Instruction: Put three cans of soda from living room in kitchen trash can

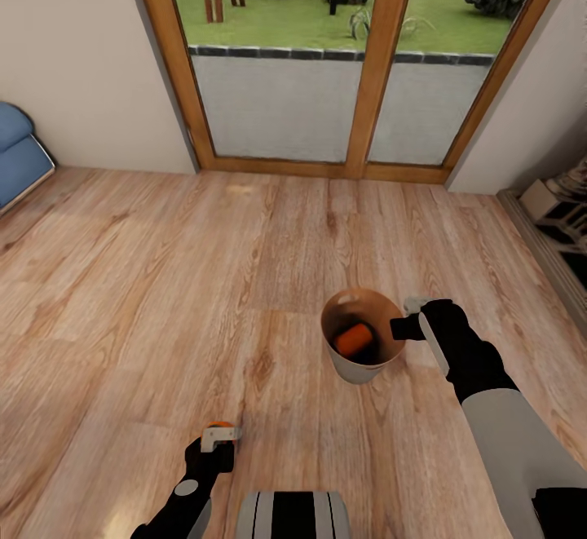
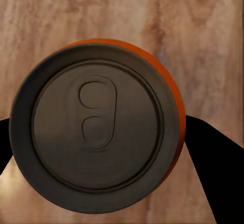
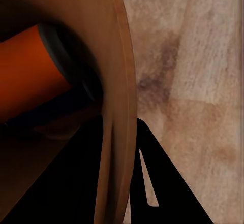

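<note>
The pale trash can (image 1: 352,369) hangs just above the brown plank floor, its orange-brown inside facing up. My right gripper (image 1: 401,327) is shut on its rim (image 3: 114,132), one dark finger (image 3: 157,183) outside the wall. One orange soda can (image 1: 355,340) lies tilted inside, seen close up as an orange cylinder (image 3: 28,76) with a dark shape beneath it that I cannot identify. My left gripper (image 1: 218,435) is low near the trunk, shut on a second orange soda can (image 1: 218,425). That can's grey top (image 2: 96,132) faces the left wrist camera, a black finger (image 2: 216,168) beside it.
Wood-framed glass doors (image 1: 285,99) stand ahead, with a garden behind them. A blue sofa (image 1: 18,156) sits at the left edge and a low shelf unit (image 1: 562,213) along the right wall. Open plank floor (image 1: 163,278) lies between them.
</note>
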Tool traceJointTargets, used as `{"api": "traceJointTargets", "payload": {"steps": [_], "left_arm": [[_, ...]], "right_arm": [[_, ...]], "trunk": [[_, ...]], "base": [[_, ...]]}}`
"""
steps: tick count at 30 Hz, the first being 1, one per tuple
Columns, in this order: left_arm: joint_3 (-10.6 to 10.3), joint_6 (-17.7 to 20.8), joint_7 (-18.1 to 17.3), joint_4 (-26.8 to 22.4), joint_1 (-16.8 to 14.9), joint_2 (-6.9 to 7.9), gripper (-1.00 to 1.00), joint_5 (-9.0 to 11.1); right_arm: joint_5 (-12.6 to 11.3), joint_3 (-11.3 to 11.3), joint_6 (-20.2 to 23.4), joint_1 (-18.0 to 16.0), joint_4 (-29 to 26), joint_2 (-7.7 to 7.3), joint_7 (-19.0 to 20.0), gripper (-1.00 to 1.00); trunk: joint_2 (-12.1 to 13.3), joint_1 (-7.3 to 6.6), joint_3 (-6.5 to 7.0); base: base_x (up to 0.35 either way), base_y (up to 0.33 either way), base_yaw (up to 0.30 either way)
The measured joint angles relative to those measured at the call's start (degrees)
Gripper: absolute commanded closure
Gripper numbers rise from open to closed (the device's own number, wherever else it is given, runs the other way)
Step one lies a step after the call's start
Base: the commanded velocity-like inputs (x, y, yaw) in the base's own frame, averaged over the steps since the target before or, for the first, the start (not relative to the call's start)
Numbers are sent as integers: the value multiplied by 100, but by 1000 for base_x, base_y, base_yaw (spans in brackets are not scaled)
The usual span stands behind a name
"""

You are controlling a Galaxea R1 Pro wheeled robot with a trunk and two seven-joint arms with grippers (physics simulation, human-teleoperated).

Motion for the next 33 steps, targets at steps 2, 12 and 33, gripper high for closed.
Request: {"api": "traceJointTargets", "payload": {"steps": [2,12,33], "left_arm": [[-1,0,0,0,0,0,100,-1],[1,0,0,0,0,0,100,-4],[3,0,0,0,0,0,100,-5]], "right_arm": [[6,0,0,0,0,0,0,100],[1,2,0,-1,-174,0,0,100],[11,8,0,8,-254,0,0,100]], "trunk": [[80,-44,36],[481,-264,216],[1085,-594,485]], "base": [[0,0,0],[0,0,0],[0,0,0]]}}
